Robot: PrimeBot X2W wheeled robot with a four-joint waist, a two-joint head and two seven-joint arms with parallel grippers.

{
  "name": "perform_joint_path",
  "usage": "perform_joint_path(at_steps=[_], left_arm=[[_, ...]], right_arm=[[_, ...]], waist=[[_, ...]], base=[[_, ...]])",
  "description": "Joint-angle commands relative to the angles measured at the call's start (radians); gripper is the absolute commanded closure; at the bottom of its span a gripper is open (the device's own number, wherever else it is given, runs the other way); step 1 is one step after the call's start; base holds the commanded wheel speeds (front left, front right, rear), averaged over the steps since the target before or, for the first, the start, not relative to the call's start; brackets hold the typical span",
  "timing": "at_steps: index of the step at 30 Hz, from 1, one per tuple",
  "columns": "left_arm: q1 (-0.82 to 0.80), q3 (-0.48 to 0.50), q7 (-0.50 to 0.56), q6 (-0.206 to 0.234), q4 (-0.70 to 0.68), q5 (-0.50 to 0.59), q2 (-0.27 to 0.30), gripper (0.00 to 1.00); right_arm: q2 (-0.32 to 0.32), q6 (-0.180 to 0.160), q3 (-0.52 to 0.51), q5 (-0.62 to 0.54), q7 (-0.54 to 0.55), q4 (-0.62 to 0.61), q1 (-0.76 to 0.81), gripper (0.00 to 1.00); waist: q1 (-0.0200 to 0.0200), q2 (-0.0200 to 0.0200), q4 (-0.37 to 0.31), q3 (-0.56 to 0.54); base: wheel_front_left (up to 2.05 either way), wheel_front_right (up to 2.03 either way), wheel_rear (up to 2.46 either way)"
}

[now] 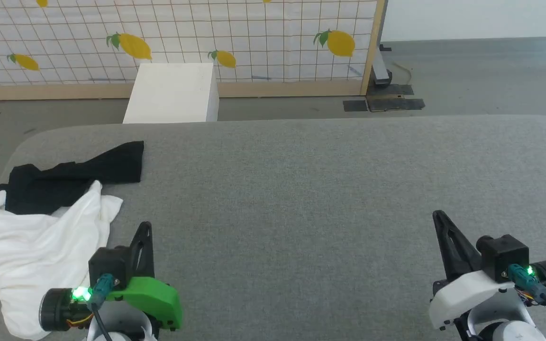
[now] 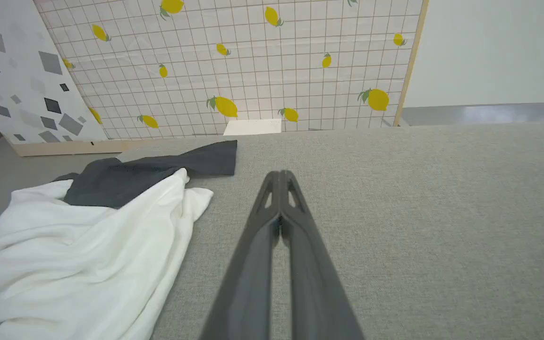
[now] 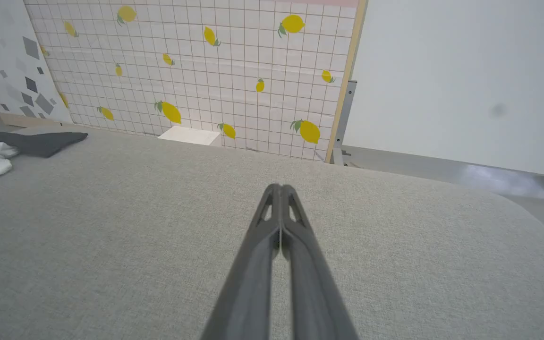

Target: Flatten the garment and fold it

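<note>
Grey fabric table [image 1: 301, 189], lemon-print screen [image 1: 254, 38] behind, garment [image 1: 31, 237] crumpled; left gripper [image 1: 146, 225], right gripper [image 1: 438, 214] each closed, empty.

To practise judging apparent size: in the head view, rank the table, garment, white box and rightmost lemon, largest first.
1. table
2. garment
3. white box
4. lemon
The box and lemon lie farther off, so their true sizes are unsure.
</note>
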Motion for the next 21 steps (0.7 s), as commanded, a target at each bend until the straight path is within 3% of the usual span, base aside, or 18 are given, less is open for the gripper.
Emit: perform_joint_path(at_steps=[1,21], left_arm=[[-0.015,0.001,0.001,0.007,0.003,0.013,-0.004,1.0],[-0.015,0.001,0.001,0.007,0.003,0.013,-0.004,1.0]], right_arm=[[0.001,-0.002,0.001,0.006,0.0,-0.005,-0.016,1.0],[0.001,-0.002,0.001,0.006,0.0,-0.005,-0.016,1.0]], waist=[[0.0,0.0,0.0,0.0],[0.0,0.0,0.0,0.0]], base=[[0.0,0.0,0.0],[0.0,0.0,0.0]])
